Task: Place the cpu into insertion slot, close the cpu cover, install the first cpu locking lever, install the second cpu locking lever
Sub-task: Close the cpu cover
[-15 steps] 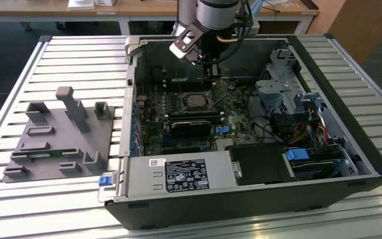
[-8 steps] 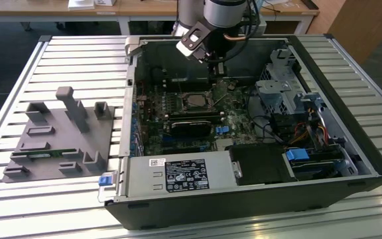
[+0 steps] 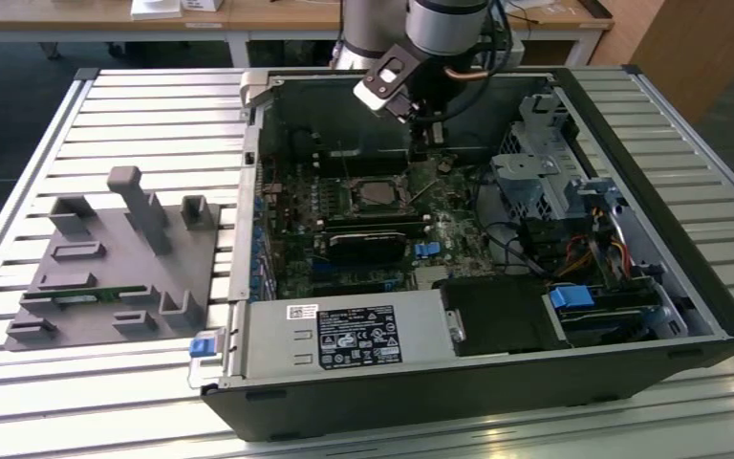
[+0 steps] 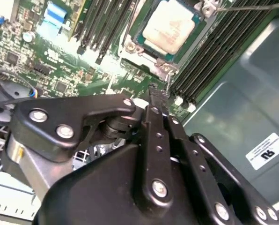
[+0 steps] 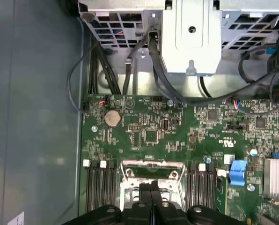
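Note:
The cpu (image 4: 170,27), a silver-grey square chip, lies in the insertion slot (image 3: 375,195) on the green motherboard inside the open case. The cpu cover (image 4: 140,54), a silvery frame, appears to lie flat around it. A thin metal lever (image 4: 247,7) runs along one side of the socket. My gripper (image 4: 153,91) is shut, its black fingers pressed together with nothing seen between them. Its tips hang at the socket's edge (image 5: 151,165), just above the board. In the exterior view the gripper (image 3: 426,145) is behind the socket, toward the case's far wall.
Black memory slots (image 5: 98,187) flank the socket. A drive cage (image 3: 533,177) and cables (image 5: 106,70) stand close by. The power supply (image 3: 341,337) fills the near corner. A grey fixture block (image 3: 112,268) sits on the slatted table at the exterior view's left.

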Tool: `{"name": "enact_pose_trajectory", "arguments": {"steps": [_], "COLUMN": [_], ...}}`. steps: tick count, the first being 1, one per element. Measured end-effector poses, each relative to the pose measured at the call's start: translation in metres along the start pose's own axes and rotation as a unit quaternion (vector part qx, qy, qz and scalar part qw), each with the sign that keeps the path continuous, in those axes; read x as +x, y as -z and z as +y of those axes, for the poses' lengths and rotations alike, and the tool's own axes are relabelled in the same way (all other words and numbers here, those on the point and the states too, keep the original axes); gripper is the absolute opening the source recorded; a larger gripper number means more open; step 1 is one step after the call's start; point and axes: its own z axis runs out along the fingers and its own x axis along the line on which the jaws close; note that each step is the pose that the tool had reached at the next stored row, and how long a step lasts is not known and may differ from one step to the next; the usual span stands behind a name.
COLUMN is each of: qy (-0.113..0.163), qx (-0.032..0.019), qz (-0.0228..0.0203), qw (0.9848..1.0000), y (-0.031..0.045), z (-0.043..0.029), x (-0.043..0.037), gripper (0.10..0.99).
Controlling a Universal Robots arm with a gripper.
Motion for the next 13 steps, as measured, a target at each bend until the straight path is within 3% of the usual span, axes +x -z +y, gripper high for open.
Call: {"name": "enact_pose_trajectory", "arguments": {"steps": [13], "qy": [-0.001], "qx": [0.0], "qz": [-0.0004], "qw": [1.0], "y": [-0.003], "z": [0.0327], "x": [-0.0003], "gripper": [0.106]}}
